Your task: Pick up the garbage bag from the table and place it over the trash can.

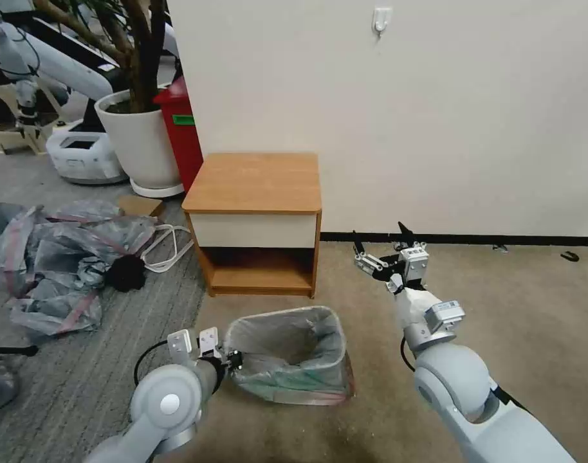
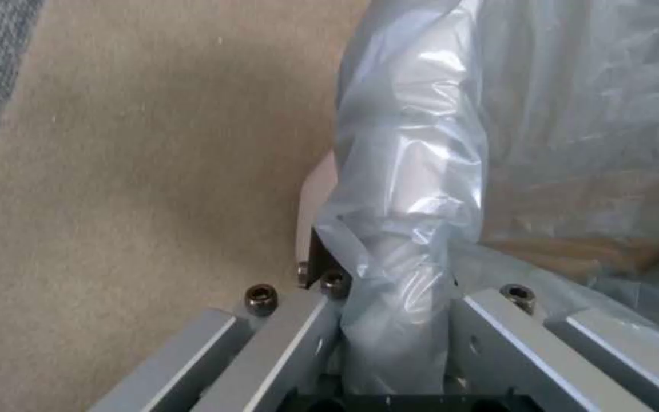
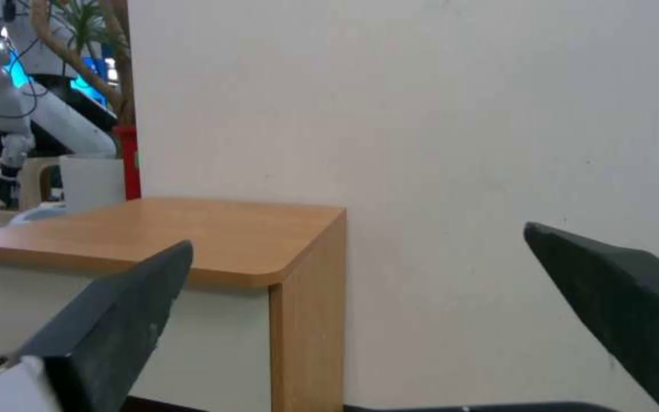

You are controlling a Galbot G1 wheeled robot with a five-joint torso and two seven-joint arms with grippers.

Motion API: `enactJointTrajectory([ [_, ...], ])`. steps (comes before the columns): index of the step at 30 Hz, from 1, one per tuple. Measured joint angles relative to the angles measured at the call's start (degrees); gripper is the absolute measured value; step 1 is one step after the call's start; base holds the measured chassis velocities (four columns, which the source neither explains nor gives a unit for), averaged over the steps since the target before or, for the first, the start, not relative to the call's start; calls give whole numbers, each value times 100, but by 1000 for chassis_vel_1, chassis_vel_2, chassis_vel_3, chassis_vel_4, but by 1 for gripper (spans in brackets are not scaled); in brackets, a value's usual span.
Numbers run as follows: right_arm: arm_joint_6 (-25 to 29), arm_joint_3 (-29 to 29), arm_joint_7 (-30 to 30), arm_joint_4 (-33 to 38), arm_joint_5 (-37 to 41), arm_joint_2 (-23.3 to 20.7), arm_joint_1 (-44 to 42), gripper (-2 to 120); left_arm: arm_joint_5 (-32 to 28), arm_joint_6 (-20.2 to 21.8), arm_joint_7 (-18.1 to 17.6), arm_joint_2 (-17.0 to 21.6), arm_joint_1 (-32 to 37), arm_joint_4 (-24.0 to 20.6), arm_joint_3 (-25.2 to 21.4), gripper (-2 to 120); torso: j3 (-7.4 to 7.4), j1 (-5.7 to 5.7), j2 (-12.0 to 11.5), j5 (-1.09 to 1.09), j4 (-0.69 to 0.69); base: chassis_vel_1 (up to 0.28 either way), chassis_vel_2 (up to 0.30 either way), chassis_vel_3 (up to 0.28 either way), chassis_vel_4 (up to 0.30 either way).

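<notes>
The garbage bag (image 1: 287, 344) lines the trash can (image 1: 307, 393), which stands on the floor in front of the table (image 1: 255, 183). Its grey film is folded out over the rim. My left gripper (image 1: 233, 360) is at the can's left rim. In the left wrist view it (image 2: 398, 269) is shut on a fold of the bag (image 2: 413, 171), beside a bare cream bit of the can's wall (image 2: 316, 194). My right gripper (image 1: 379, 244) hangs open in the air to the right of the table, holding nothing. Its view shows its own dark fingertips (image 3: 108, 309) before the table (image 3: 192, 229).
A heap of similar grey-pink bags (image 1: 62, 257) lies on the carpet at the left, with a black lump (image 1: 125, 273) and a white cable (image 1: 168, 244) beside it. Behind stand a white plant pot (image 1: 139, 141) and a red bin (image 1: 181, 128). Open floor lies to the right.
</notes>
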Motion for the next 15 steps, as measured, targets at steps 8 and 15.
enactJointTrajectory([
  [8, -1, 13, -1, 5, -6, -1, -36, 111, -22, 183, -160, -58, -141, 153, 171, 1, 0, 0, 0, 0, 0, 0, 0, 0, 0],
  [15, -2, 39, -1, 25, -8, -20, -60, 104, -26, 243, -212, -69, -164, 226, 188, 20, -1, 0, 0, 3, 0, 0, 0, 0, 0],
])
